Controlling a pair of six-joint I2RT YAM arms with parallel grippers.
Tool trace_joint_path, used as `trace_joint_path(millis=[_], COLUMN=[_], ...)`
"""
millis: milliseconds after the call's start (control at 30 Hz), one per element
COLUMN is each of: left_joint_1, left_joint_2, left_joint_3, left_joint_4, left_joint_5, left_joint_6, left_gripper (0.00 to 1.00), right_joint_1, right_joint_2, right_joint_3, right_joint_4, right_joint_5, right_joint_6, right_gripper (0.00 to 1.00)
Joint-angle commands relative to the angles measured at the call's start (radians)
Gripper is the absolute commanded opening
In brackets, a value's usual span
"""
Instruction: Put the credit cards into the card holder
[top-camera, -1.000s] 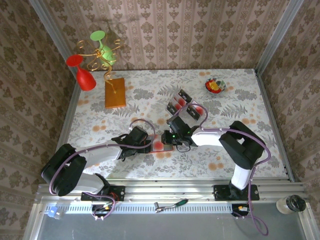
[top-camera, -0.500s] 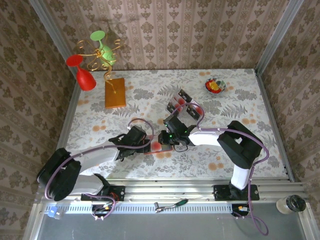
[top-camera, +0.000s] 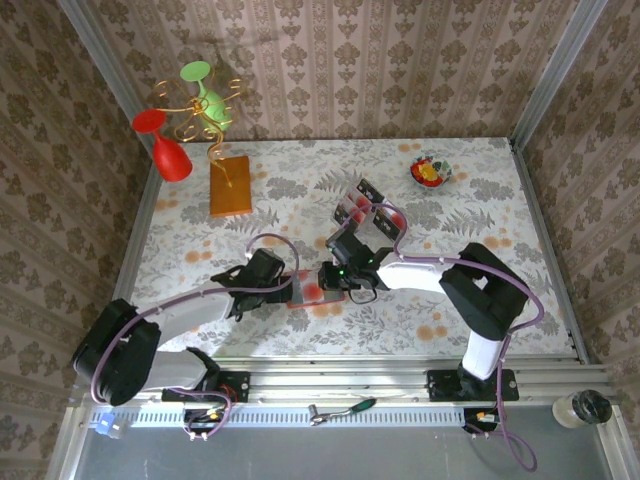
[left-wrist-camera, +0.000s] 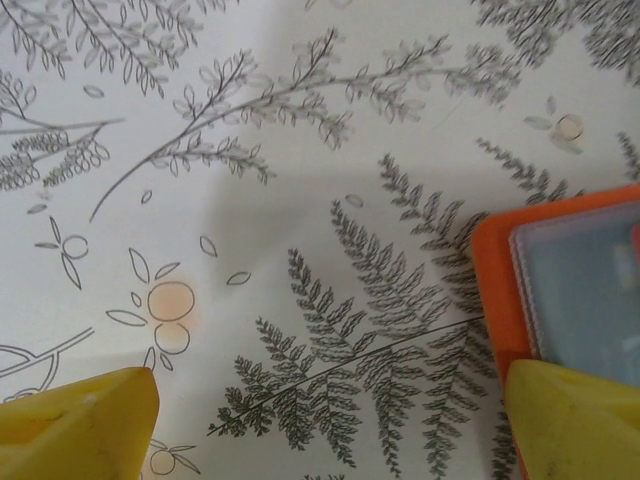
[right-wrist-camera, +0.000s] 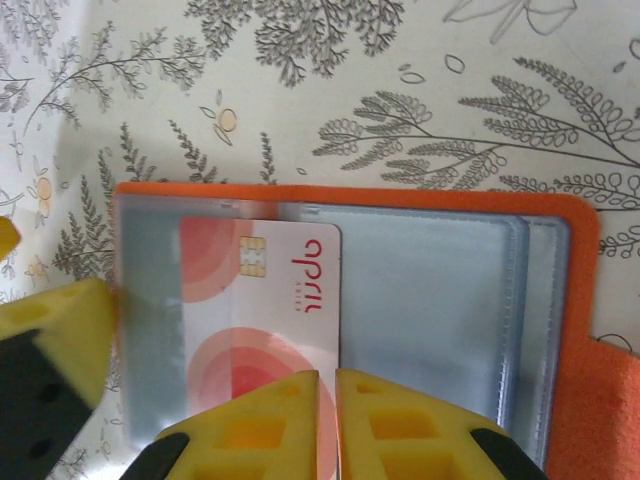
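Observation:
The orange card holder (right-wrist-camera: 585, 300) lies open on the floral tablecloth, grey-blue inside up, also seen between the two grippers from above as card holder (top-camera: 312, 291). A white card with red circles and a chip (right-wrist-camera: 260, 300) lies flat, part way under the holder's left clear pocket. My right gripper (right-wrist-camera: 327, 405) is slightly open, its fingertips resting over the card's lower right edge. My left gripper (left-wrist-camera: 330, 430) is open, its right finger (left-wrist-camera: 575, 420) resting on the holder's corner (left-wrist-camera: 495, 280). Several red-and-black cards (top-camera: 362, 207) lie just beyond the holder.
An orange-brown block with gold wire (top-camera: 230, 185) stands at the back left, with a red glass (top-camera: 168, 150) and a green glass (top-camera: 205, 90) by it. A small bowl (top-camera: 431, 171) sits at the back right. Patterned walls enclose the table.
The left gripper has shifted slightly left at the holder. The left arm's wrist has drawn back a little along the table.

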Motion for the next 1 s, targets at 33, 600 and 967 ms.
trace_joint_path(millis=[33,600,967], left_joint_1=[0.009,0.014,0.014], left_joint_2=[0.025,0.045,0.046], left_joint_3=[-0.025,-0.032,-0.028], left_joint_4=[0.014,0.036,0.033], left_joint_5=[0.0,0.005,0.011], left_joint_6=[-0.003,0.003,0.008], left_gripper=[0.91,0.91,0.9], right_joint_1=[0.013,0.035,0.077], right_joint_2=[-0.021,0.086,0.149], right_joint_3=[0.054,0.122,0.174], right_joint_4=[-0.066,-0.091,-0.092], right_joint_5=[0.019,0.011,-0.001], right_joint_6=[-0.046,-0.054,-0.035], right_gripper=[0.15,0.14,0.13])
